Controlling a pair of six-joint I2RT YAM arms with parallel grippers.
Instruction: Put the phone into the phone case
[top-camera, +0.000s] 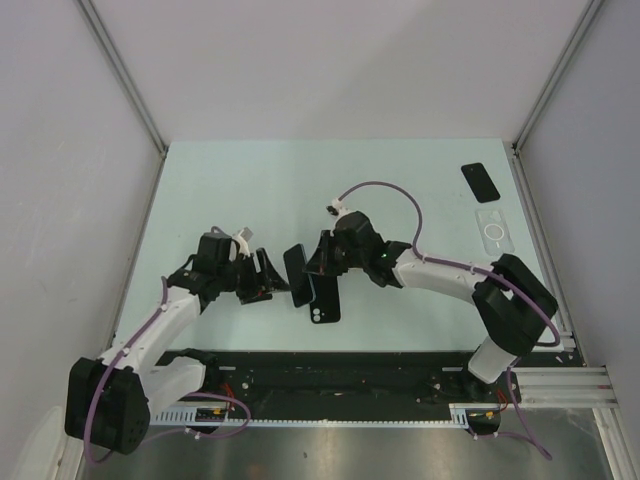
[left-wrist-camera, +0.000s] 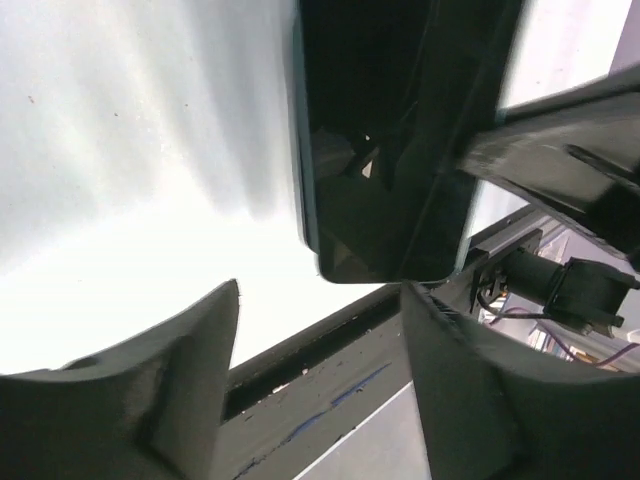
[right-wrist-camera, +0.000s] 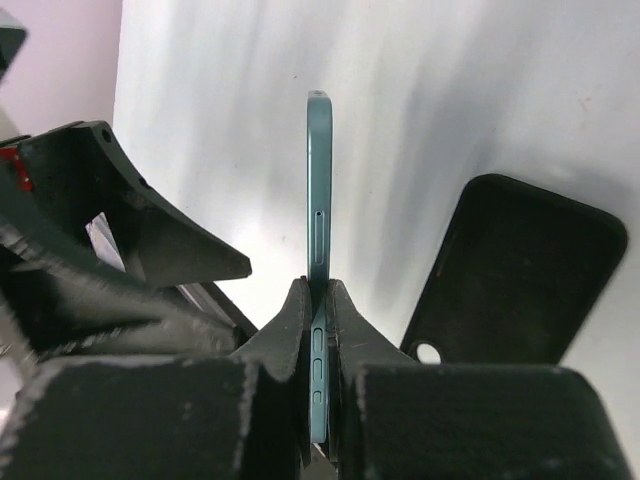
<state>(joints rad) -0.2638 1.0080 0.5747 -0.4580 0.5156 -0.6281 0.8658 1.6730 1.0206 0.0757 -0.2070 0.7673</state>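
A teal-edged phone (right-wrist-camera: 318, 215) with a dark screen is held edge-up above the table by my right gripper (right-wrist-camera: 318, 300), whose fingers are shut on its lower part. In the top view the phone (top-camera: 295, 272) stands tilted between both grippers, with the right gripper (top-camera: 315, 262) on its right. The black phone case (top-camera: 325, 300) lies open-side up on the table just under and right of it; it also shows in the right wrist view (right-wrist-camera: 520, 270). My left gripper (top-camera: 265, 278) is open and empty, just left of the phone, whose screen (left-wrist-camera: 380, 150) faces it beyond the left gripper (left-wrist-camera: 320, 350).
A second dark phone (top-camera: 480, 181) and a clear case (top-camera: 493, 230) lie at the far right of the table. The black rail (top-camera: 330, 370) runs along the near edge. Grey walls enclose the table on three sides.
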